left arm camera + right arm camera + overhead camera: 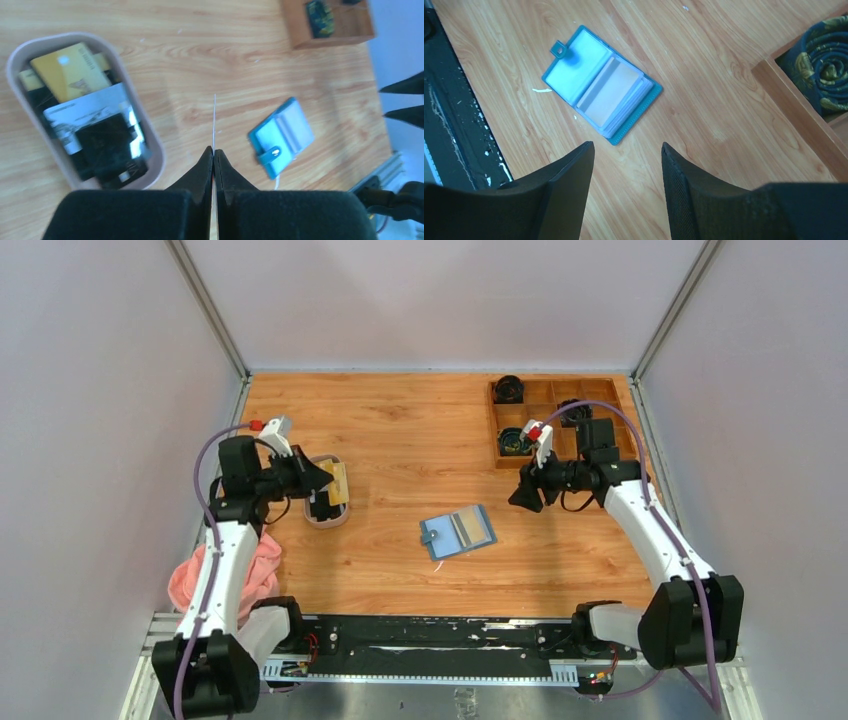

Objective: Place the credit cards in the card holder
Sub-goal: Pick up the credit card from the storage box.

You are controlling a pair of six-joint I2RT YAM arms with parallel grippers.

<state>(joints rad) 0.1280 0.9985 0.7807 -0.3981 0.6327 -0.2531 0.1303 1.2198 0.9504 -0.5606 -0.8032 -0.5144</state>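
While left gripper (214, 155) pinches thin card (214, 120), square teal card holder (281, 135) open

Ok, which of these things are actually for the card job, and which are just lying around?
For the job: credit cards in the dish, card holder, left pincer gripping one credit card edge-on.
Lying about: pink cloth, wooden tray.

The credit card (214, 117) pinched in my left gripper (214, 151) shows only its thin edge, and the wooden tray (335, 41) is cut off above
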